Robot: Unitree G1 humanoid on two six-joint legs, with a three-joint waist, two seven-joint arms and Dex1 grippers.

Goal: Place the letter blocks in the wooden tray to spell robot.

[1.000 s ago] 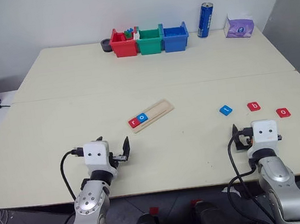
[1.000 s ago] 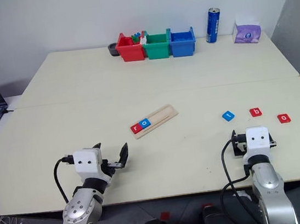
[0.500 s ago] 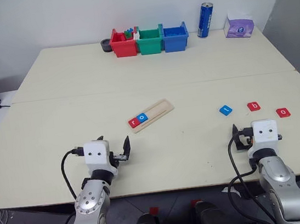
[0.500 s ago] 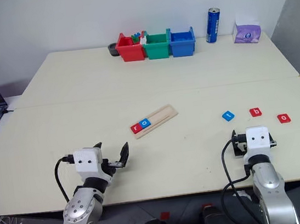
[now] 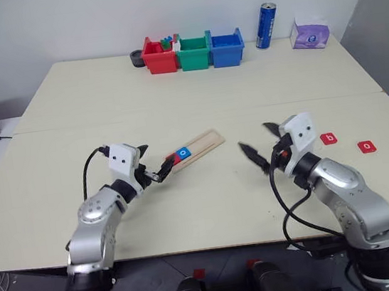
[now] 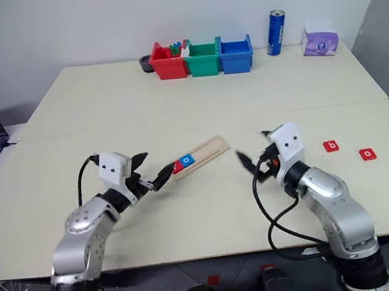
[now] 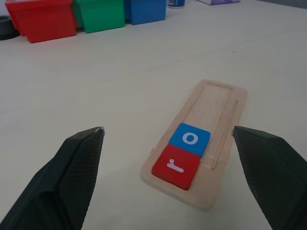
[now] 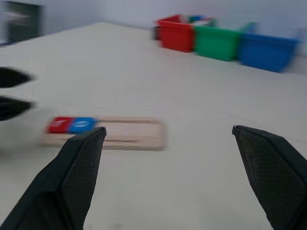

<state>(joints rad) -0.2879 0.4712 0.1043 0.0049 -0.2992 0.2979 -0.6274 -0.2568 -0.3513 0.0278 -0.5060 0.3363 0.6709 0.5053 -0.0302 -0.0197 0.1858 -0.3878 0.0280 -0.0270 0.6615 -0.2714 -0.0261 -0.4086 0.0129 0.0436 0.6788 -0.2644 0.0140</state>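
1. The tray (image 5: 196,149) lies mid-table with a red r (image 7: 175,165) and a blue o (image 7: 190,138) at its near end; three slots are bare.
2. Right of the tray lie a red b (image 5: 329,138) and a red o (image 5: 367,146). The blue tile seen a second ago is now behind the right arm.
3. Both arms have just lifted and swung in toward the tray. The left gripper (image 5: 155,161) sits just beside its near end, wide open and empty.
4. The right gripper (image 5: 260,145), right of the tray, is open and empty too.
5. The b likely goes in next.

Silver-grey arms, white wrist housings, black cables, black claws
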